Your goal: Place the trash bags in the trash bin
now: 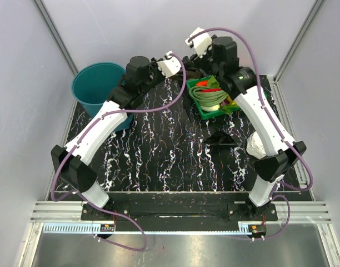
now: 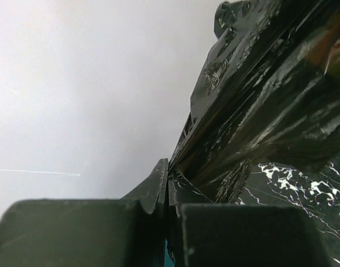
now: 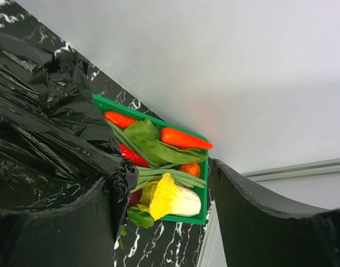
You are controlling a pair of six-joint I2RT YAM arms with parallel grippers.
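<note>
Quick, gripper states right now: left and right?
Left gripper: closed, pinching the black trash bag.
Right gripper: open, nothing clamped; the bag only drapes beside it.

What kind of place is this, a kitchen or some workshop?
Most likely a robot test booth in a lab: two arms bolted to a marbled black table, plain white panels closing it in, and props like a teal bin and a tray of vegetables.
</note>
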